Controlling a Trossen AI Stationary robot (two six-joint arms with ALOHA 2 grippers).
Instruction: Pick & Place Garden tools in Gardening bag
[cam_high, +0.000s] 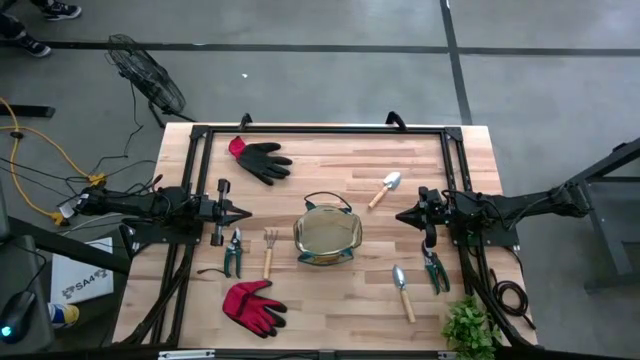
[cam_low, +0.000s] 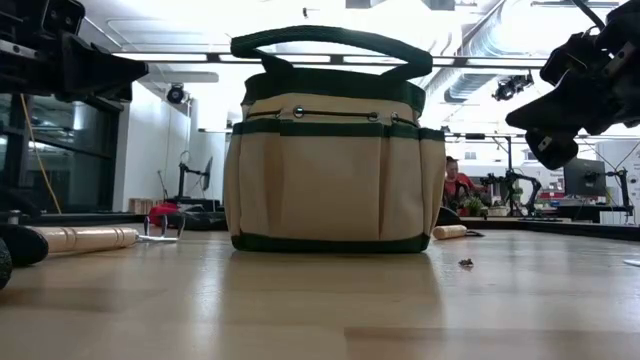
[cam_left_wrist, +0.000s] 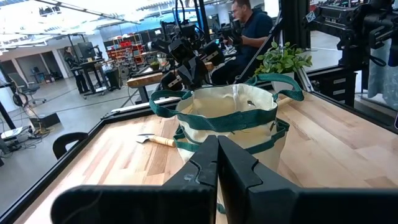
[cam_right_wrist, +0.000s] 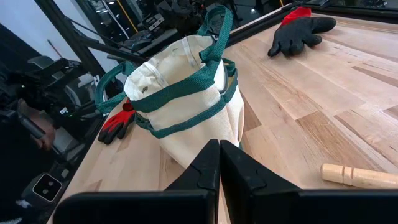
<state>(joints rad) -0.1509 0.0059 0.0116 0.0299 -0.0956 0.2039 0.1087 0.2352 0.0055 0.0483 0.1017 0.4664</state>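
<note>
Between my two grippers: the gardening bag (cam_high: 326, 239) stands upright at the middle of the table (cam_high: 330, 160), mouth open, touched by neither.
My left gripper (cam_high: 243, 212): fingers pressed tight together, nothing held, tip aimed at the bag from its left, well apart from it.
My right gripper (cam_high: 402, 214): fingers likewise clamped together on nothing, tip aimed at the bag from its right, near it but apart.
Just beside my left gripper: one pair of pruners (cam_high: 233, 252) lies on the near side of it, and the fork (cam_high: 269, 252) lies between those pruners and the bag.
Farther from my left gripper: the red glove (cam_high: 254, 305) lies flat near the front edge; the black-and-red glove (cam_high: 260, 159) lies flat toward the far edge.
Just beside my right gripper: the second pair of pruners (cam_high: 435, 268) lies below my wrist on the near side.
Near my right gripper: one trowel (cam_high: 384, 188) lies on the far side, blade away from the bag; the other trowel (cam_high: 403, 291) lies on the near side, right of the bag.
Front right corner: a leafy plant (cam_high: 470, 325) sits beyond the pruners.
Bag seen from my wrists: cream cloth, green rim and loop handles (cam_left_wrist: 224, 99), two gloves showing beyond it (cam_right_wrist: 118, 124) from the right wrist.
</note>
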